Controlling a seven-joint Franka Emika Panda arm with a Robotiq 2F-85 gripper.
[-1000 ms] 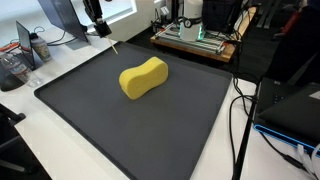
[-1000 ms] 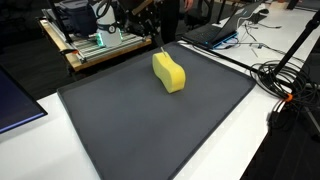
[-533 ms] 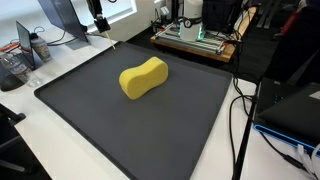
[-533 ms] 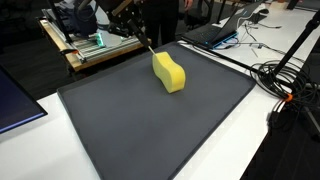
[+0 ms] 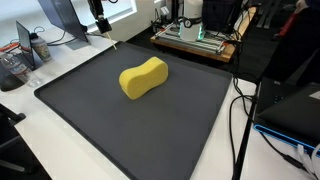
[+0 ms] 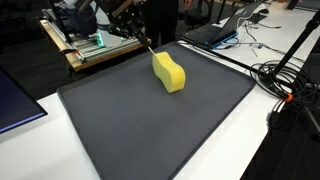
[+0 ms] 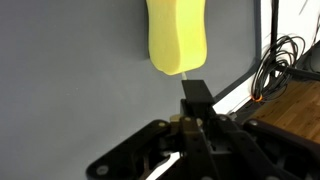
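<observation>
One yellow sponge [image 7: 175, 35] lies straight ahead of gripper [image 7: 195, 95]; long axis pointing at gripper; gripper clenched on thin stick [image 6: 146, 43], tip near sponge end.

The arm enters from the far side in both exterior views. The gripper [image 5: 101, 28] hangs raised and points downward at a tilt. In the wrist view, the fingers [image 7: 196, 95] stand pressed together, with the jaws clamped on a thin stick [image 7: 186, 71].
</observation>
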